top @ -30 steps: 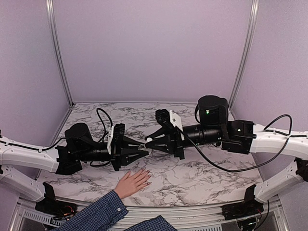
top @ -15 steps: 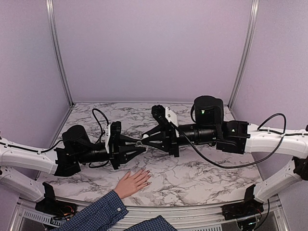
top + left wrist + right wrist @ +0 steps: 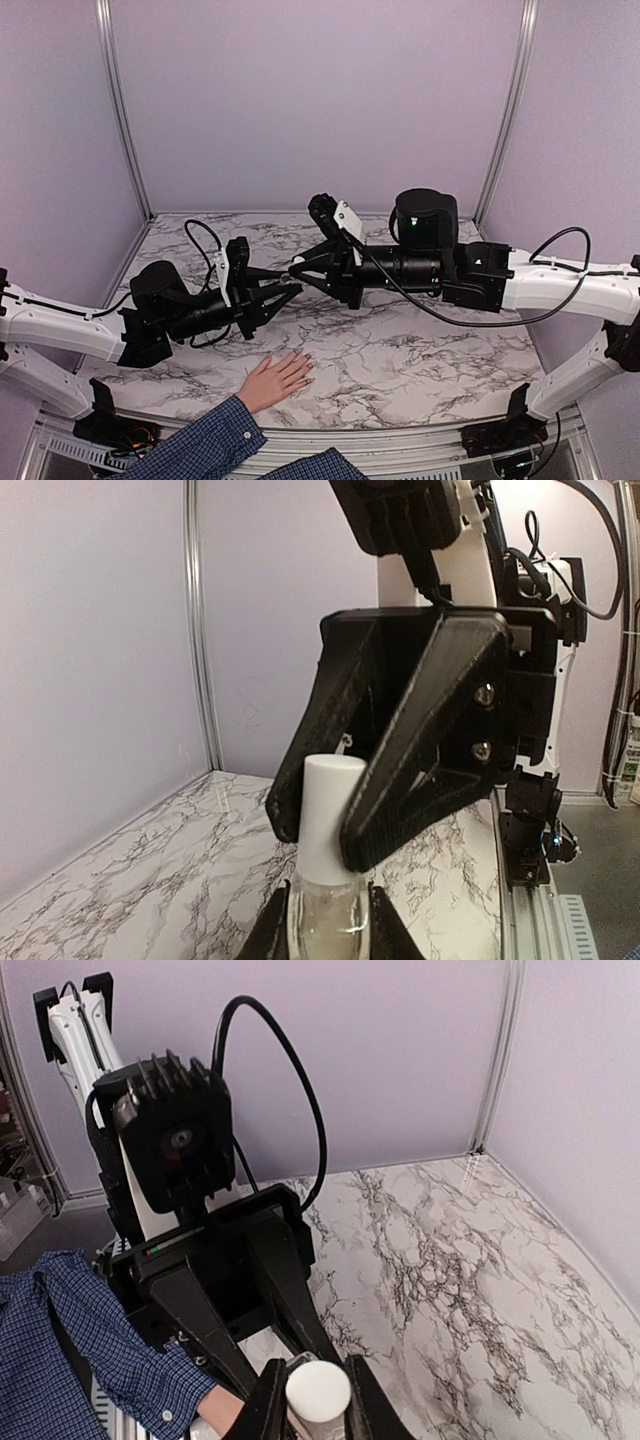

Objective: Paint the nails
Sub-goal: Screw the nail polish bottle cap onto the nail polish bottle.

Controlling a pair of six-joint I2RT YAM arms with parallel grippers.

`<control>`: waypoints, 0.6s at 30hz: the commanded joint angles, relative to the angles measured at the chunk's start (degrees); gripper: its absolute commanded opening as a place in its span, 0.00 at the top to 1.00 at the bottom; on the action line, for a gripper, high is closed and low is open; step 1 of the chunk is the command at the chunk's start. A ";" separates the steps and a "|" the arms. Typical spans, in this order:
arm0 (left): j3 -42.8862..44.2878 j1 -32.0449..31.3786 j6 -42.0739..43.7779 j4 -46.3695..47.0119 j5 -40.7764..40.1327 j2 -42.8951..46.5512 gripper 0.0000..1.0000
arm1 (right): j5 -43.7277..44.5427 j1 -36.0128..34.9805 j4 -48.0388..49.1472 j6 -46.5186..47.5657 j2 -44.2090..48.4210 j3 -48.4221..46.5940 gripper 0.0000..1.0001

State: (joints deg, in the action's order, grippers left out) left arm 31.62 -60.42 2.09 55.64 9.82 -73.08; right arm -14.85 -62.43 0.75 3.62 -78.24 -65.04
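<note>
A light-skinned hand in a blue plaid sleeve lies flat on the marble table near the front edge. Its nails are too small to make out clearly. Above and behind it, my two grippers meet tip to tip in the air. My left gripper is shut on a small clear glass polish bottle. The bottle's white cap sits between the fingers of my right gripper, which is opening. From the top view, the left gripper and right gripper hide the bottle.
The marble tabletop is walled by lilac panels at the back and sides. A black cable droops from the right arm above the table. The sleeve and wrist lie under the left arm in the right wrist view.
Both grippers have risen together and drifted back and slightly left, still joined at the bottle. The left gripper now tilts upward. The hand has not moved.
</note>
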 commanded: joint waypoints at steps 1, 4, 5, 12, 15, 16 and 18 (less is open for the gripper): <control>2.19 -0.31 -1.13 8.44 -2.14 -0.15 1.00 | 0.64 -1.02 -4.39 -1.32 -1.46 -1.20 0.75; 1.77 -0.28 -0.65 8.37 -0.82 -0.14 1.00 | -0.67 -1.02 -3.78 -0.71 -0.78 -0.82 0.68; 1.48 -0.23 -0.48 8.33 -0.16 0.12 1.00 | -1.44 -1.02 -3.52 -0.50 -0.41 -0.68 0.67; 0.06 -0.22 0.34 6.17 6.11 2.37 1.00 | -5.36 -1.02 -0.45 1.60 3.81 1.83 0.51; 0.10 -0.22 0.79 4.48 10.03 3.13 1.00 | -6.41 -1.02 1.32 2.53 5.55 2.81 0.44; 0.35 -0.22 0.99 3.63 11.54 3.38 1.00 | -6.95 -0.95 1.55 2.91 6.02 3.03 0.42; 1.21 -0.22 1.33 1.16 14.81 3.53 1.00 | -8.80 -0.81 1.62 4.12 6.89 3.22 0.41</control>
State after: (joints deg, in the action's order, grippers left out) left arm 31.75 -60.53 2.17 58.13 17.17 -71.26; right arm -20.08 -63.05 0.34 5.26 -73.73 -61.89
